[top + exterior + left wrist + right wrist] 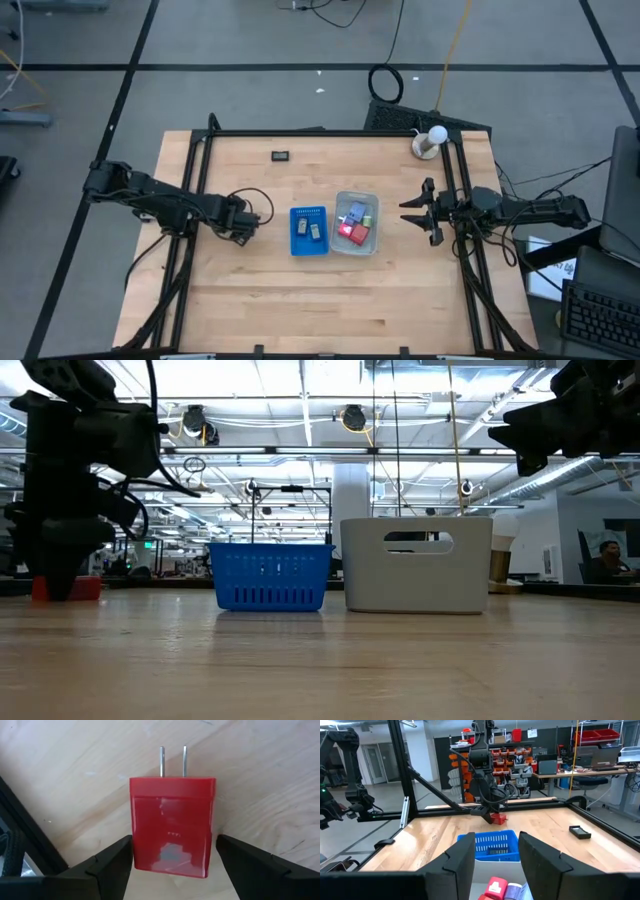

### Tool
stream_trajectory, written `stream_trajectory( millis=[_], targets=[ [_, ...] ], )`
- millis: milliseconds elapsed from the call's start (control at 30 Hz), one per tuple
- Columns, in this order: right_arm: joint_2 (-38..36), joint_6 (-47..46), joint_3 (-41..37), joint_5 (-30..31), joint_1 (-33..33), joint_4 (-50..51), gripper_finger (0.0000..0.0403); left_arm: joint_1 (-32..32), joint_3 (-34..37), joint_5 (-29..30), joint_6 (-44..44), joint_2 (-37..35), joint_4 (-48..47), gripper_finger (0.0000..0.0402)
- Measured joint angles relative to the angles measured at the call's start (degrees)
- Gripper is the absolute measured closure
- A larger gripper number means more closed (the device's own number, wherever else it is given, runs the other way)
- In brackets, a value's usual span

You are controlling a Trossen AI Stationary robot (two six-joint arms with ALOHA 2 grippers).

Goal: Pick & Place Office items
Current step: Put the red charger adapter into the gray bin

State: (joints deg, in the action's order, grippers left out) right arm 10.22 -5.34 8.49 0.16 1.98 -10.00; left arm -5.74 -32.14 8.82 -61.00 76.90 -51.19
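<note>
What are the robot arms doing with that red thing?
The left end effector is down at the table with its fingers on either side of a red plug-in charger, which lies on the wood, left of the blue tray. Whether it is squeezing it is unclear. The clear tray beside the blue one already holds a few small items. The right end effector waits in the air, right of the trays, holding nothing.
</note>
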Motion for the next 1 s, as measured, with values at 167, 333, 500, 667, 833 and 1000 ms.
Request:
stream_trajectory(
  millis=[167, 333, 500, 667, 833, 1000],
  targets=[
    [0.0, 0.0, 0.0, 0.0, 0.0, 0.0, 0.0259, 0.0, 0.0, -0.3, 1.5, 0.0, 0.8, 0.0145],
    [0.0, 0.0, 0.0, 0.0, 0.0, 0.0, 0.0259, 0.0, -0.1, 0.6, 0.4, 0.0, 1.0, 0.0186],
    [0.0, -0.7, 0.0, 0.0, 0.0, 0.0, 0.0259, 0.0, 0.0, 2.2, 1.7, 0.1, 2.6, 0.0162],
    [0.0, -0.7, 0.0, 0.0, 0.0, 0.0, 0.0259, -0.8, 0.1, 5.1, 4.0, 0.1, 3.4, 0.0137],
    [0.0, -0.5, 0.0, 0.0, 0.0, 0.0, 0.0259, -0.8, 0.0, 8.5, 3.4, 0.1, 2.8, 0.0189],
    [0.0, -0.4, 0.0, 0.0, 0.0, 0.0, 0.0259, -0.8, 0.1, 11.0, 3.3, -1.6, 2.4, 0.019]
  ],
)
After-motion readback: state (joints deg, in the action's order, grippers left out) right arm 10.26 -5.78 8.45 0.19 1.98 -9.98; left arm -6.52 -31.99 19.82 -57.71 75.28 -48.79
